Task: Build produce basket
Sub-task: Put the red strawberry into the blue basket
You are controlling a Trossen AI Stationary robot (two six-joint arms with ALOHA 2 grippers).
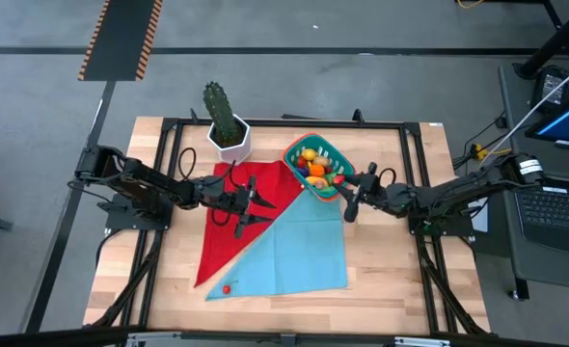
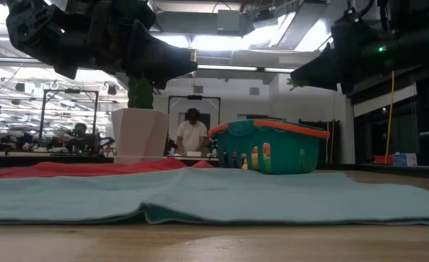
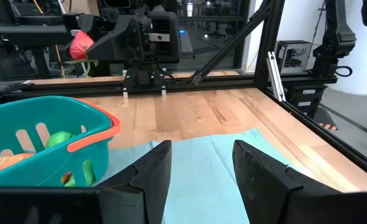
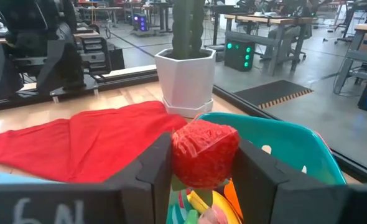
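Note:
The teal basket [image 1: 317, 166] with its orange-red rim stands on the far corner of a light-blue cloth and holds several toy fruits and vegetables; the low view shows its slotted side [image 2: 273, 148]. My right gripper [image 1: 350, 200] hovers beside the basket's right side, shut on a red strawberry [image 4: 204, 153], with the basket's rim [image 4: 277, 124] just beyond it. My left gripper [image 3: 199, 169] is open and holds nothing, above the cloths left of the basket [image 3: 46, 134]. One small red berry [image 1: 226, 287] lies on the blue cloth's near left corner. My right gripper pinches the red strawberry's body [image 4: 196, 163] between its two fingers [image 4: 153, 169]. The fingers come roughly level from the table's right. The strawberry is lifted clear of the table, and the left wrist view shows it [image 3: 80, 43] in the air with green leaves under it.
A white hexagonal pot with a cactus [image 1: 228, 132] stands at the far edge, left of the basket. A red cloth [image 1: 234, 222] lies partly under the light-blue cloth [image 1: 294, 251]. A black frame rail [image 1: 294, 122] borders the table. People show in the room beyond.

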